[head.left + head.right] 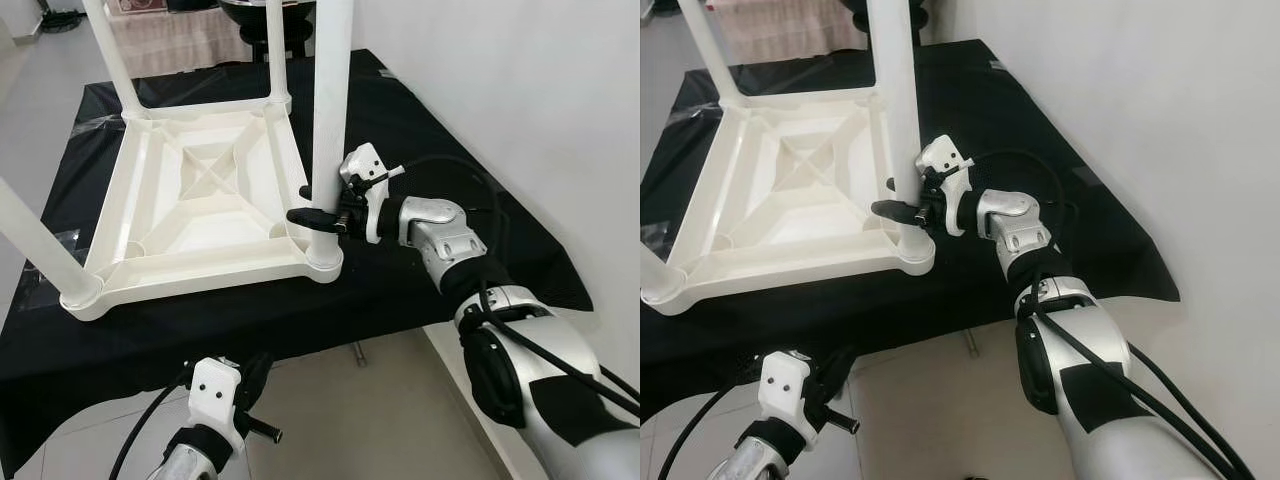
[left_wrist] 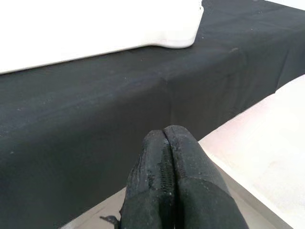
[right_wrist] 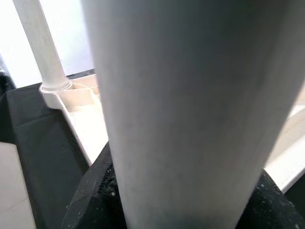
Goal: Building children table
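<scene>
Right jaws grip table leg

The upturned white children's table [image 1: 200,200] lies on the black-draped surface [image 1: 420,150], toward its front edge. The right gripper [image 1: 318,212] clamps the front-right leg [image 1: 330,120] near its socket. The left gripper [image 2: 167,157] hangs below that front edge, jaws closed

A white plastic children's table [image 1: 205,195] lies upside down on black cloth, four round legs [image 1: 330,120] pointing up.

Our arms: silver shells, black joints, black cables.
Our right gripper [image 1: 318,216]: white housing, long black fingers.
Our left gripper [image 2: 164,143]: same, textured black pads.
</scene>
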Tool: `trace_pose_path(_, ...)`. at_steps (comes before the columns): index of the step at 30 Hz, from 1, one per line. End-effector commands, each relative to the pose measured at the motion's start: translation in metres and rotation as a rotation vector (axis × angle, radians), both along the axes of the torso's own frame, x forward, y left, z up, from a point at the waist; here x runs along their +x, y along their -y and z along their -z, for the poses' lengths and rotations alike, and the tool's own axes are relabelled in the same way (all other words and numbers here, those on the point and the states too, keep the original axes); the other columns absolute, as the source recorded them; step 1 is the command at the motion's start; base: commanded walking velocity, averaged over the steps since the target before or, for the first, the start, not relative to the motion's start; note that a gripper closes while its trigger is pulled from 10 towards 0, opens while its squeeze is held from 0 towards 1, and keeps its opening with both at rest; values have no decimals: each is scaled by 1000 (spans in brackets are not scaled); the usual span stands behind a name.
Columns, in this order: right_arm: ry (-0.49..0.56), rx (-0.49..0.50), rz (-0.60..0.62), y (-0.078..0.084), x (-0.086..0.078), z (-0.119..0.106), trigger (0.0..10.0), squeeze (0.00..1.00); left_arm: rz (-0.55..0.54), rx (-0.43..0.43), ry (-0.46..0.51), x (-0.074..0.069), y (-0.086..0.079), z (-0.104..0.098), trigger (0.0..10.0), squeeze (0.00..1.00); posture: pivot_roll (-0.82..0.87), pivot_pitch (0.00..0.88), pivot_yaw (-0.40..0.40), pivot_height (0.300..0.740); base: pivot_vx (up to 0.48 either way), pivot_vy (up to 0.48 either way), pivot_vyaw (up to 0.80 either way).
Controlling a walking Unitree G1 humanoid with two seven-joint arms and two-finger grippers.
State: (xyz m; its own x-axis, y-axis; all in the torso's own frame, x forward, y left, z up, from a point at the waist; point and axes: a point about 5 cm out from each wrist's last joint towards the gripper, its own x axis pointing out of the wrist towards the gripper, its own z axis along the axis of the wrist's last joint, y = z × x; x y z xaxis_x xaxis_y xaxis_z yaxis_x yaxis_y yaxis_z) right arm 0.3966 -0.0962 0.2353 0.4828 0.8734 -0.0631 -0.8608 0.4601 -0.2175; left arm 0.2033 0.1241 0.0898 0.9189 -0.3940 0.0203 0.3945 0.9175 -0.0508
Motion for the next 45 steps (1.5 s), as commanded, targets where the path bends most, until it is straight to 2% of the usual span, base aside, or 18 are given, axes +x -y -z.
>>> trace_pose_path(1,-34,-22,65,9,-1,19,0,0,-4,10,-27,-2,-2,4,10000,0,97,173,-20,740,0,0,0)
trace_pose_path(6,-8,63,556,25,3,49,0,0,-1,9,-28,3,-3,5,10000,0,76,167,-17,740,0,0,0)
trace_pose_path(7,-8,63,556,25,3,49,0,0,-1,9,-28,3,-3,5,10000,0,76,167,-17,740,0,0,0)
trace_pose_path(8,-132,37,724,-6,-28,106,0,0,-1,9,-28,6,-5,5,10000,0,48,162,-4,740,0,0,0)
trace_pose_path(9,-165,32,783,-13,-40,118,0,0,0,8,-29,6,-5,5,10000,0,48,162,-4,740,0,0,0)
trace_pose_path(12,-181,31,815,-15,-46,124,0,0,0,8,-29,7,-6,5,10000,0,48,162,-4,740,0,0,0)
trace_pose_path(15,-182,16,779,-51,-38,125,0,0,4,15,-32,12,-5,7,10000,0,57,131,-6,740,0,0,0)
trace_pose_path(20,-147,16,751,-57,-28,108,0,0,-5,14,-28,14,-5,8,10000,0,61,131,-13,740,0,0,0)
trace_pose_path(21,-134,17,746,-54,-24,102,10000,0,-6,13,-25,15,-4,7,10000,0,58,132,-18,740,0,0,0)
trace_pose_path(26,-80,30,785,-46,-22,84,10000,71,-7,11,-22,14,-3,7,10000,0,59,134,-21,740,0,0,0)
trace_pose_path(27,-64,41,747,-44,-19,76,10000,1000,-6,9,-21,14,-2,6,10000,0,64,139,-24,740,0,0,0)
trace_pose_path(32,-30,59,606,-43,-10,60,10000,1000,-5,5,-18,13,-1,5,10000,0,67,148,-25,740,0,0,0)
trace_pose_path(33,-11,76,410,-43,-4,40,10000,1000,-3,5,-14,11,0,4,10000,0,74,161,-27,740,0,0,0)
trace_pose_path(34,-13,69,327,-42,-4,34,10000,1000,-2,4,-14,9,1,4,10000,0,81,164,-30,740,0,0,0)
trace_pose_path(35,-9,44,257,-42,-4,31,10000,675,-1,4,-14,7,1,4,10000,0,85,162,-31,740,0,0,0)
trace_pose_path(36,-9,44,257,-42,-4,31,10000,675,-1,4,-14,7,1,4,10000,0,85,162,-31,740,0,0,0)
trace_pose_path(37,9,-6,178,-38,-3,25,10000,0,0,5,-13,4,2,3,10000,0,120,166,-33,740,0,0,0)
trace_pose_path(45,-14,-68,43,-31,-2,15,10000,0,0,5,-11,-4,2,1,10000,0,162,184,-39,740,0,0,0)
